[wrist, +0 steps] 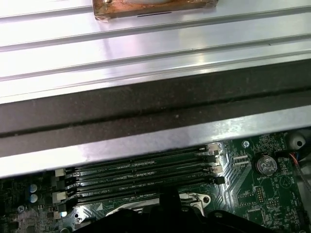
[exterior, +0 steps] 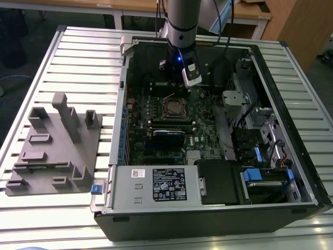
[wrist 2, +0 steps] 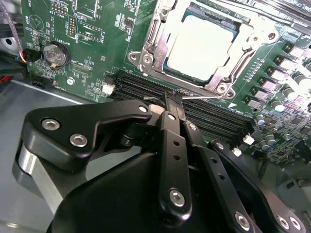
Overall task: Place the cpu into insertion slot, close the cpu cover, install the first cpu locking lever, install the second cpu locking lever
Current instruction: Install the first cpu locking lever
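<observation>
Matte-black end effector (wrist 2: 173, 98), seemingly closed.

Pincer (exterior: 179, 83) hangs near insertion slot (exterior: 174, 108) in open PC case (exterior: 117, 122); grey jig (exterior: 57, 148) well apart on table (exterior: 78, 57).

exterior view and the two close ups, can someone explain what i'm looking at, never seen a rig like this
The exterior view shows a robot arm reaching down into an open computer case that lies on a slatted metal table. A grey holder block sits at the exterior view's left. The other two pictures come from cameras on the arm's wrist. In the second wrist view the black gripper has its fingers together, with the tips at a thin metal lever beside the insertion slot; whether it grips the lever I cannot tell. The cpu already lies in the slot, with the silvery cpu cover down around it. The first wrist view looks across the memory slots toward the table.
</observation>
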Tool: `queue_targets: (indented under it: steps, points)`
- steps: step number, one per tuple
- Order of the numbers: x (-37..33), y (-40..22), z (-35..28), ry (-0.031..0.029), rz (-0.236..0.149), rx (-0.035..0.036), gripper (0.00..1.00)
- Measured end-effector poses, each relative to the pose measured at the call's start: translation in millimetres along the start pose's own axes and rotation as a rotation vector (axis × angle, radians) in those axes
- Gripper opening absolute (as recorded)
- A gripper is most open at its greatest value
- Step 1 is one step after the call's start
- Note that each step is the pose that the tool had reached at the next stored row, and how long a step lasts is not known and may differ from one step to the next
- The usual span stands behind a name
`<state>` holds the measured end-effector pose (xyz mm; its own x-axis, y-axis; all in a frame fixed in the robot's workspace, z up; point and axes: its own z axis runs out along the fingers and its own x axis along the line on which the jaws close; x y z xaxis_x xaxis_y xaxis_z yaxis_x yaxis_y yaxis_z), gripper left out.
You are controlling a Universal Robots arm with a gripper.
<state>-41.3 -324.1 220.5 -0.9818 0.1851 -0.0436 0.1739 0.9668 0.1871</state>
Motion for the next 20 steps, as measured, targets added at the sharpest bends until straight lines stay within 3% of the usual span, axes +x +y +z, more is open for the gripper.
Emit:
queue_targets:
  steps: [6, 9, 12, 18, 20]
  points:
    - [0.6, 0.0, -0.8, -0.0001, 0.001, -0.0007, 0.11]
    - [5.5, -0.9, -0.8, 0.0004, 0.002, -0.0065, 0.11]
    - [7.6, -1.3, -0.7, -0.0008, 0.004, -0.0066, 0.11]
    - [7.7, -1.7, 0.8, -0.0146, 0.075, -0.0033, 0.11]
    - [7.7, -1.7, 0.8, -0.0157, 0.081, -0.0029, 0.11]
